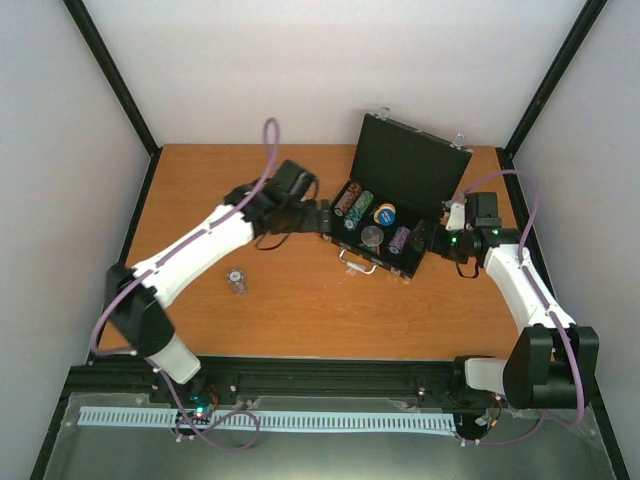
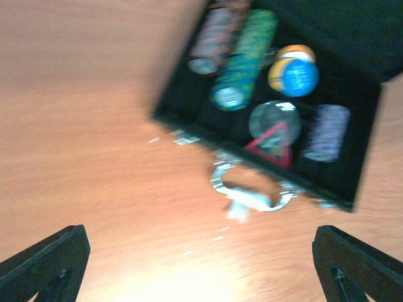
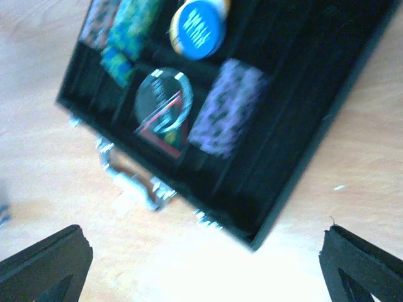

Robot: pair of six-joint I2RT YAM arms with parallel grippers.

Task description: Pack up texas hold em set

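Note:
The black case (image 1: 415, 170) of the texas hold em set lies open mid-table with its lid upright. Its tray holds a brown chip stack (image 1: 347, 198), a green stack (image 1: 360, 210), a blue disc (image 1: 385, 213), a clear disc with the dark triangular token (image 1: 372, 236) and a purple stack (image 1: 400, 240). My left gripper (image 1: 318, 218) is open at the case's left end and holds nothing. My right gripper (image 1: 428, 238) is open at its right end, also with nothing in it. In the left wrist view the silver handle (image 2: 249, 189) lies ahead of the fingers (image 2: 47, 267).
A small loose stack of chips (image 1: 235, 282) stands on the wooden table (image 1: 300, 330), left of the case and near my left forearm. Grey walls and black frame posts enclose the table on three sides.

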